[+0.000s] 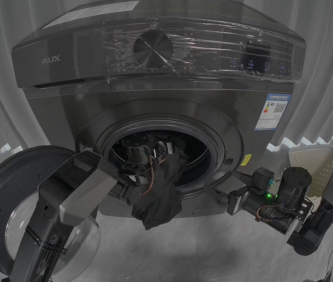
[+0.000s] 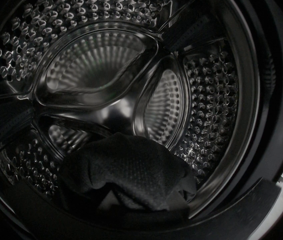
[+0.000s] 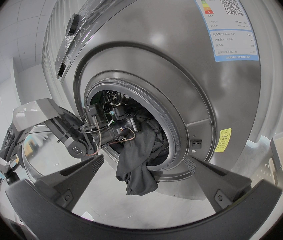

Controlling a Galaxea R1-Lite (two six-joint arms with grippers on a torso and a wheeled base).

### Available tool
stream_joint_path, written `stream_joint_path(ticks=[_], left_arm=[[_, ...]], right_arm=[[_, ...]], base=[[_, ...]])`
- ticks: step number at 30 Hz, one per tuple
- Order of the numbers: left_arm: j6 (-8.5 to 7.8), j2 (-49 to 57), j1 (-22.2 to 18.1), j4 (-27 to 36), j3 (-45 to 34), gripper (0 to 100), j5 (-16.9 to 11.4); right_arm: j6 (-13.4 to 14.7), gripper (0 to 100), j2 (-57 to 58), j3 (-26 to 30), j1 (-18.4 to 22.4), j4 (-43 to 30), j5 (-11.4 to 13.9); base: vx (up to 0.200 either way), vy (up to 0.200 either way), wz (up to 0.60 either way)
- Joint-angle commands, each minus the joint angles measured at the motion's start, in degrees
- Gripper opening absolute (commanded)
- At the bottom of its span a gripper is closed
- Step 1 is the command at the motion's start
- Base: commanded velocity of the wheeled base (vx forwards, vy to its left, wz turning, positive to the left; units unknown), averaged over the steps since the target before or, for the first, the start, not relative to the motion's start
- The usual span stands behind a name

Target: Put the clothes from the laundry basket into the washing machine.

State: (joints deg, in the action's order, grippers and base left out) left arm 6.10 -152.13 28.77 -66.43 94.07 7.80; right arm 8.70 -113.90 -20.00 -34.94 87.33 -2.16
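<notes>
My left gripper is inside the washer mouth, closed on some cloth. A black cloth hangs over the lip. My right gripper waits outside, jaws spread.

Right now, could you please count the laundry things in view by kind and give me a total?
Washing machine: 1
Dark garment, draped over the drum's rim: 1 (the dark cloth inside the drum may be the same piece; I cannot tell)
White laundry basket: 1
Total: 3
</notes>
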Motion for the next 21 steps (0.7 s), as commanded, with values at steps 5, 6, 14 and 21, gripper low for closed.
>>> stream_joint_path(ticks=[5, 6, 14, 21], left_arm=[[0.06, -11.44, -1.17, 12.02, 20.52, 0, 2.22], [0.06, -11.53, -1.17, 12.11, 20.52, 0, 2.22], [0.23, -11.35, -1.17, 11.93, 20.52, 0, 2.31], [1.73, -8.19, -0.73, 11.32, 20.52, 100, 2.39]], right_arm=[[0.00, 100, -0.71, 0.05, -0.04, 0.03, 0.05], [0.00, 100, -0.71, 0.05, -0.04, 0.03, 0.05], [0.00, 100, -0.71, 0.05, -0.04, 0.03, 0.05], [0.00, 100, -0.71, -0.03, -0.04, 0.03, 0.05]], base=[[0.000, 0.000, 0.00], [0.000, 0.000, 0.00], [0.000, 0.000, 0.00], [0.000, 0.000, 0.00]])
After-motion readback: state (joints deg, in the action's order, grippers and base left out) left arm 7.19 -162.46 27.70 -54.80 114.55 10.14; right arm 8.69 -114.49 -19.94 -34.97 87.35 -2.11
